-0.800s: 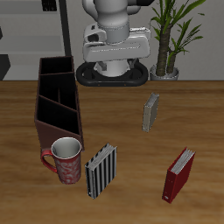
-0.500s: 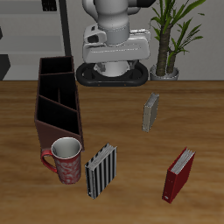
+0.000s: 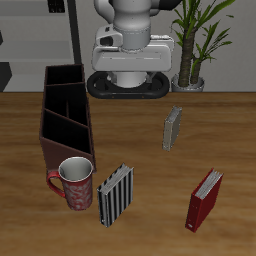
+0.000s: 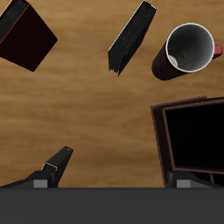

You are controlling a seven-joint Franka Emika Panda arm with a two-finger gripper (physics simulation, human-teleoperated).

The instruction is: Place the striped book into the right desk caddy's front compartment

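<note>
The striped book (image 3: 116, 194) stands upright near the table's front edge, beside a mug. From above, in the wrist view, it shows as a thin dark slab (image 4: 131, 37). The desk caddy (image 3: 66, 122) is a long dark maroon box with slanted dividers, running from behind the mug towards the back. One end of it shows in the wrist view (image 4: 194, 140). My gripper (image 3: 128, 62) hangs high at the back of the table, far from the book. Its fingertips sit wide apart in the wrist view (image 4: 112, 182), open and empty.
A red-and-white mug (image 3: 75, 183) stands between the caddy's front end and the striped book. A small grey book (image 3: 172, 128) stands mid-table. A red book (image 3: 205, 198) stands near the front edge. A potted plant (image 3: 195, 45) is at the back.
The arm has shifted very slightly at the back. Nothing on the table has moved.
</note>
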